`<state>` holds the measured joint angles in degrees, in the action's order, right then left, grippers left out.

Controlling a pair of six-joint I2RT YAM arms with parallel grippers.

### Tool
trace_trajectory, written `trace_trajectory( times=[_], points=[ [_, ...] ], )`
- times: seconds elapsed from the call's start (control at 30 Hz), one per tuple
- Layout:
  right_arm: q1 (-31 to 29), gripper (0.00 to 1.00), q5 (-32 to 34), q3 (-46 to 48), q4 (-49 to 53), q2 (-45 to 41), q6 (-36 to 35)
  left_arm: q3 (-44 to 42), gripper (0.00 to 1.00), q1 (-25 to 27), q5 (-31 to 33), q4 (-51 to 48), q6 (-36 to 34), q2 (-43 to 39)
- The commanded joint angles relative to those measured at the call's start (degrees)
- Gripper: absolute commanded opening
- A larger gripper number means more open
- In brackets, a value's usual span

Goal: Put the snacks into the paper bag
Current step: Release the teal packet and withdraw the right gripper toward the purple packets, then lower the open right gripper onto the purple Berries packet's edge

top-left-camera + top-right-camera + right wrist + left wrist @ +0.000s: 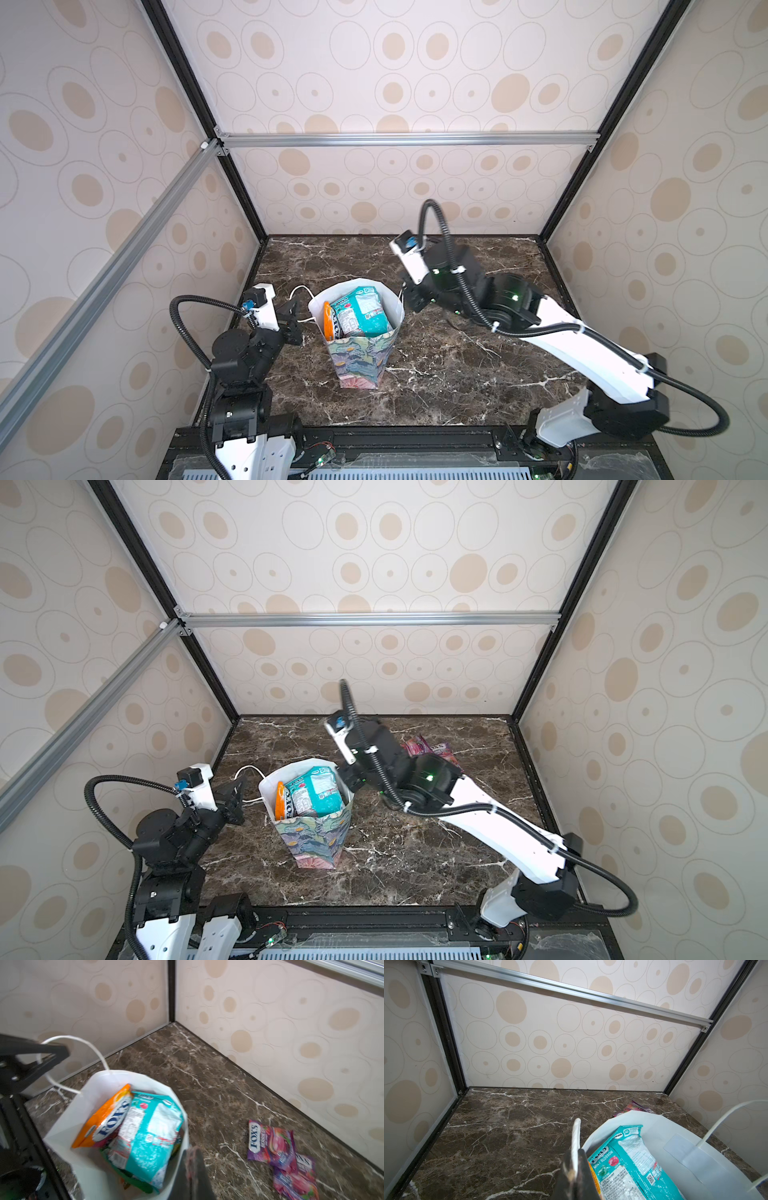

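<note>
The counter (457, 374) carries the paper bag (357, 361) at centre, part-filled with snacks (365, 311). The left end effector (575, 1167) clamps the bag's cord handle (576, 1132) at 9 o'clock. The right end effector (192, 1157) is closed and apparently empty at the 3 o'clock rim. Step in hand: loading. Next move: open, then reach the two purple packets (428, 748) at 2 o'clock.

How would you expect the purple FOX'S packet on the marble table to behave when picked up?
The purple FOX'S packet looks glossy, so it may slip when gripped. Its wrinkled film suggests it is floppy and light. It overlaps another purple packet on the marble table, which might drag along.
</note>
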<state>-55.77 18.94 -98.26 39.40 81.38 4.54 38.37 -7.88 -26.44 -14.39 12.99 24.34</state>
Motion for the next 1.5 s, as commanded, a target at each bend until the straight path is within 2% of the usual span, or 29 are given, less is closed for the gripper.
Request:
trace_trajectory(
  times=[0.0, 0.07, 0.17, 0.23, 0.33, 0.5, 0.67, 0.73, 0.93, 1.17, 1.47],
  points=[
    [8.0, 0.09, -3.6, 8.3, -3.3, -5.3, 4.9, 0.5, 0.0, 0.1, 1.7, -0.4, -1.1, 0.4],
    [13.8, 0.14, -6.2, 13.0, -4.5, -8.6, 6.5, 0.5, 0.0, 0.1, 2.2, -0.5, -1.0, 0.4],
    [23.4, 0.15, -11.3, 20.1, -7.1, -12.0, 9.2, 0.4, 0.0, 0.1, 2.8, -0.6, -1.0, 0.6],
    [29.5, 0.22, -16.3, 25.1, -9.5, -13.1, 11.5, 0.6, 0.0, 0.0, 2.9, -0.7, -1.0, 0.7],
    [35.6, 0.25, -21.3, 31.0, -13.0, -13.3, 14.0, 0.4, 0.0, 0.0, 3.0, -0.7, -0.9, 0.5],
    [42.3, 0.4, -26.4, 37.2, -18.8, -11.0, 16.9, 0.5, 0.0, 0.1, 3.1, -0.7, -0.9, 0.4],
    [46.5, 0.43, -29.0, 41.3, -24.8, -7.4, 19.4, 0.4, 0.0, 0.1, 2.9, -0.6, -1.0, 0.1],
    [48.0, 0.48, -30.9, 42.3, -26.9, -5.8, 20.2, 0.4, 0.0, 0.0, 2.5, -0.7, -1.0, 0.4],
    [51.0, 0.55, -33.4, 43.1, -30.7, -1.6, 22.6, 0.6, 0.0, 0.0, 2.5, -0.9, -1.3, 0.5],
    [53.0, 0.62, -33.4, 39.5, -29.8, 3.0, 21.8, 0.5, 0.0, 0.0, 1.5, -0.5, -1.4, -0.3],
    [56.4, 0.64, -36.1, 35.9, -32.0, 9.4, 23.1, 0.5, 0.0, 0.0, 1.5, -0.4, -1.4, 0.2]
  ],
)
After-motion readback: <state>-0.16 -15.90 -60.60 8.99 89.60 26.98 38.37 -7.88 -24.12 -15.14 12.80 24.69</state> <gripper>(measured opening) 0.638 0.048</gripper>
